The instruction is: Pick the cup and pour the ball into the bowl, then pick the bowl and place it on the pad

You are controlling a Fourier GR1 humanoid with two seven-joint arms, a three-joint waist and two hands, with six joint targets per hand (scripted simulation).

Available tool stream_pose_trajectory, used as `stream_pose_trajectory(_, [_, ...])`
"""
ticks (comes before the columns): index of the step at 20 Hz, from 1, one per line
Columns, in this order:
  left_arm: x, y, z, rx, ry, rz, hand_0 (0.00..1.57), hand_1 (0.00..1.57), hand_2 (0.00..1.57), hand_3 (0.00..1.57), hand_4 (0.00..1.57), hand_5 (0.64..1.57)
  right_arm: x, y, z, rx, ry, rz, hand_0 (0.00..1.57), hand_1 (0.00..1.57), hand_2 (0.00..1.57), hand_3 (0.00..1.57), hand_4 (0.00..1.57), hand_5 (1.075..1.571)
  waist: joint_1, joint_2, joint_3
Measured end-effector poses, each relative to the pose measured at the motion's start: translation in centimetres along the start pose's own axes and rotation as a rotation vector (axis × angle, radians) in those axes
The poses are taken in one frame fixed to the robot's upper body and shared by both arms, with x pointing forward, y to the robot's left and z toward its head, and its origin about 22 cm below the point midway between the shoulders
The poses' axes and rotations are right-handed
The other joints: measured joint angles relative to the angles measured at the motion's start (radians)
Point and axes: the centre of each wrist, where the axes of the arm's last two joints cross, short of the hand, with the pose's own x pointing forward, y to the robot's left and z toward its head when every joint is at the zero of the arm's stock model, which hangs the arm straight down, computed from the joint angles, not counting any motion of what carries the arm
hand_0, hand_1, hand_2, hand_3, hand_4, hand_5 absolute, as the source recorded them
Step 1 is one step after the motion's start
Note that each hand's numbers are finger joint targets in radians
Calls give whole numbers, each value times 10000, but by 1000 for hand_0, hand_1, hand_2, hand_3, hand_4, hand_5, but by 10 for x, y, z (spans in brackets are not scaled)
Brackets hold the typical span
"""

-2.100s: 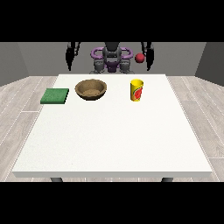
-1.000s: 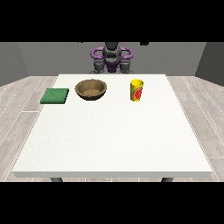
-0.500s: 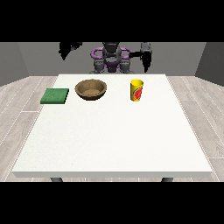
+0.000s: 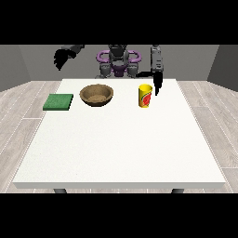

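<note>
Cup and bowl both rest on the large white rectangular table [image 4: 121,148], which fills most of the front view, its far edge running just below the robot. Robot [image 4: 118,62], grey torso with purple shoulder rings, stands behind that far edge at the top centre, both arms raised. Brown round wooden-looking bowl [image 4: 96,95] sits upright on the far part of the table, left of centre; its inside is shadowed and I cannot tell what it holds. Flat green square pad [image 4: 58,102] lies left of the bowl, near the table's left edge, apart from the bowl. Yellow cylindrical cup with a red mark on its side [image 4: 145,95] stands upright to the right of the bowl, well apart from it; the ball cannot be seen from this angle. Black hand at the view's right [image 4: 157,80] hangs downward just beside the cup's upper right, fingers pointing straight down and uncurled, holding nothing; contact with the cup rim cannot be told. Black hand at the view's left [image 4: 61,57] is lifted above and beyond the table's far left corner, away from every object; its finger state cannot be told.
</note>
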Motion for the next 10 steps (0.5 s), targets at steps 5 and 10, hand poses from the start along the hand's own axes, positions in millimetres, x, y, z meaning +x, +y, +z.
stream_pose_trajectory(5, [-30, 2, 3, -69, 450, -115, 0, 0, 0, 0, 203, 1429, -9, -15, 1, -11, 300, -10, 0, 0, 0, 0, 669, 1562, -14, -267, 3])
stream_pose_trajectory(10, [-49, -4, -3, 53, 288, -63, 0, 0, 0, 0, 253, 1445, -12, -21, -5, -3, 102, 30, 0, 0, 0, 0, 671, 1562, -140, 19, 1])
